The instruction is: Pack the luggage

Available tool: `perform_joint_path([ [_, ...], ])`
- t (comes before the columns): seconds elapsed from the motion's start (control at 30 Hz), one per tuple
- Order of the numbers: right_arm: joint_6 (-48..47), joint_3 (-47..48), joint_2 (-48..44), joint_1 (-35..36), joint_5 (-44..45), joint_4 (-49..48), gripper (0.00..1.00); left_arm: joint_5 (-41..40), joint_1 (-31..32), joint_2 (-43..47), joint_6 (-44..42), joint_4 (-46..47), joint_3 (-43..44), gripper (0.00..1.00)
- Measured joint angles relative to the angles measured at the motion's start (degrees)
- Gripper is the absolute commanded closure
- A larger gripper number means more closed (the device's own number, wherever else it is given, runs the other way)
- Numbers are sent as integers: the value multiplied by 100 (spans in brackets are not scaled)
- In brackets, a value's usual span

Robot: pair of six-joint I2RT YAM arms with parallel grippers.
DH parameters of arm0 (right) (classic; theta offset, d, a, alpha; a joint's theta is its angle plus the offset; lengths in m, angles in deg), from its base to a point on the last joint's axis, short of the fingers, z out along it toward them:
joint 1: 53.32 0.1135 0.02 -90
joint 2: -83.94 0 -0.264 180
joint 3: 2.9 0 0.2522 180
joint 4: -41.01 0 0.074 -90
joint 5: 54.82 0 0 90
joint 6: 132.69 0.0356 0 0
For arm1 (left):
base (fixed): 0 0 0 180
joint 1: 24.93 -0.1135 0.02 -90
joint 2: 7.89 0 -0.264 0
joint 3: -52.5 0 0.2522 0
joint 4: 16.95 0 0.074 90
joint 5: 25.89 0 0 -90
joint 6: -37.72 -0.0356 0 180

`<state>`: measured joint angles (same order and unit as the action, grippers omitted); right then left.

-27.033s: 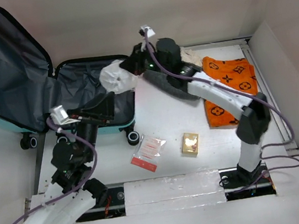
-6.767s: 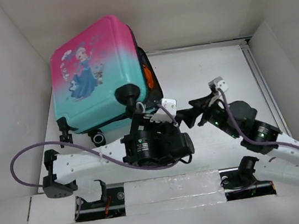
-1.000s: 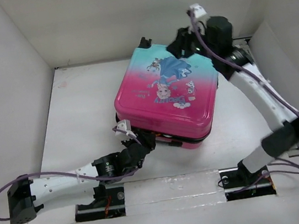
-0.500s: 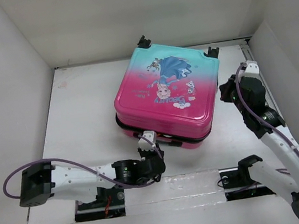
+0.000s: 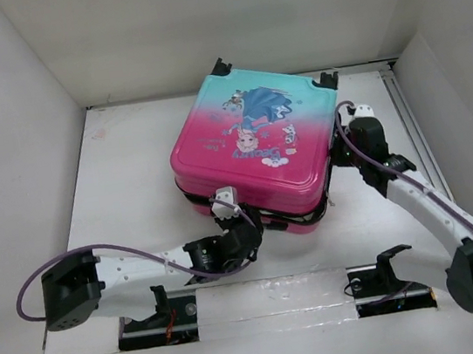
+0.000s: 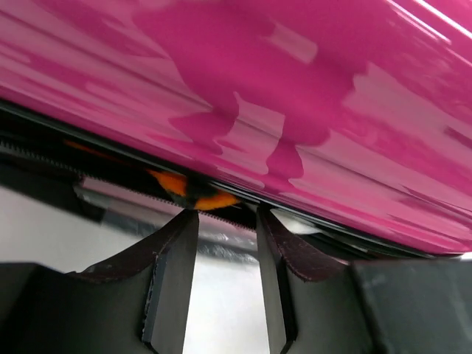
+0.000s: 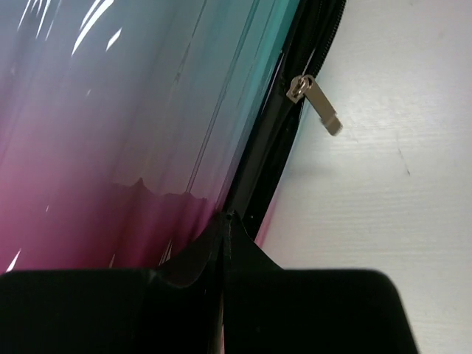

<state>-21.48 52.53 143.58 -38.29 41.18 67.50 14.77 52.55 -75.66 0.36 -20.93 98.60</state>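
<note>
The luggage [image 5: 255, 152] lies flat with its lid down, pink-to-teal shell and princess print facing up. My left gripper [image 5: 240, 227] is at its near pink edge. In the left wrist view it [image 6: 225, 217] is open, its tips at the black zipper seam [image 6: 310, 225], where a bit of orange cloth [image 6: 195, 193] pokes out. My right gripper [image 5: 337, 152] is at the case's right side. In the right wrist view it [image 7: 225, 217] is shut, its tips touching the zipper seam [image 7: 284, 125], with nothing seen between them. A silver zipper pull [image 7: 318, 105] hangs farther along the seam.
Black wheels [image 5: 221, 65] stick out at the case's far edge, close to the back wall. White walls enclose the table [image 5: 122, 175] on the left, back and right. The right arm runs along the table's right side.
The luggage has shifted a little to the left and away. My right gripper has come in against its right side. My left gripper has moved up to the near seam.
</note>
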Motion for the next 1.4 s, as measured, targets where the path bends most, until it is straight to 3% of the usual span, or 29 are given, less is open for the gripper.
perform_joint_path([
  [0.17, -256, 1054, 1311, -48, -356, -4, 100, -42, -470, -435, -474, 490, 127, 67],
  [0.27, -203, 1246, 1506, -31, -527, -186, 98, 37, -699, -509, -726, 520, 258, 67],
  [0.47, 192, -74, -42, 229, -898, -962, 69, 188, -741, 48, -796, 472, 229, 63],
  [0.57, 393, -1045, -999, 317, -1010, -1021, 68, 214, -741, 533, -667, 382, 101, 62],
  [0.63, 461, -1471, -1405, 372, -1064, -997, 67, 173, -743, 772, -505, 201, 39, 49],
  [0.73, 538, -1882, -1991, 501, -1150, -855, 65, -201, -739, 1045, -149, -323, 13, 19],
  [0.87, 608, -2009, -2459, 693, -1187, -841, 59, -680, -1069, 1456, 120, -848, 52, 9],
  [0.97, 595, -1993, -2461, 758, -1187, -841, 52, -466, -1980, 1687, -90, -632, 197, 3],
  [1.07, 518, -1897, -2304, 793, -1182, -776, 47, 262, -3458, 1838, -146, -424, 363, 0],
  [1.17, 422, -1818, -2304, 796, -1180, -678, 46, 1231, -4878, 2162, -76, -273, 232, 0],
  [1.2, 404, -1814, -2356, 796, -1180, -671, 50, 1567, -5300, 2321, -28, -125, 68, 0],
  [1.27, 363, -1814, -2490, 811, -1187, -654, 62, 2354, -6081, 2590, 72, 125, -341, 8],
  [1.4, 341, -1814, -2669, 887, -1207, -638, 68, 3851, -7355, 2483, 286, 739, -1093, 38],
])
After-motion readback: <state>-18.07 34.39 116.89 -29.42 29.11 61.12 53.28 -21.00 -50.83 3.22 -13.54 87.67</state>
